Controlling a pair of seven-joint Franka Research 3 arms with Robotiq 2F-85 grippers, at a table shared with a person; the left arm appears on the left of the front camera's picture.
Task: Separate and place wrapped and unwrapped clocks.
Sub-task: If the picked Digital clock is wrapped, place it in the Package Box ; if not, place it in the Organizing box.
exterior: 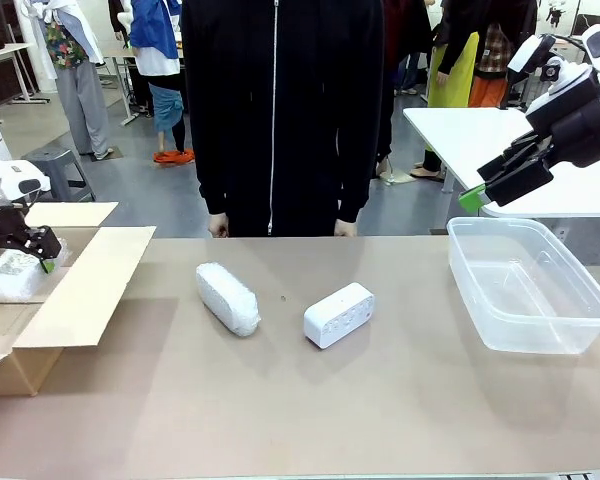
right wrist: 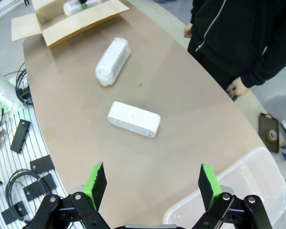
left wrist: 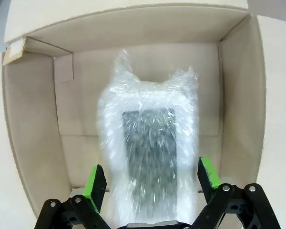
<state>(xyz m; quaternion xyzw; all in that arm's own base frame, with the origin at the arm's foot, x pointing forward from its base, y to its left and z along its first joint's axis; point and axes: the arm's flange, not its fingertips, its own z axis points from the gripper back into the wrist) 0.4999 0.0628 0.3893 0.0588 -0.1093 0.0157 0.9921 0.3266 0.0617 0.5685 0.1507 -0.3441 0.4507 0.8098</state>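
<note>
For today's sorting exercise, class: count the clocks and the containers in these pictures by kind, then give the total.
Wrapped clocks: 2 (boxed wrapped clock, tabletop wrapped clock)
Unwrapped clocks: 1 (bare white clock)
Containers: 2 (cardboard box, clear plastic tub)
Total: 5
</note>
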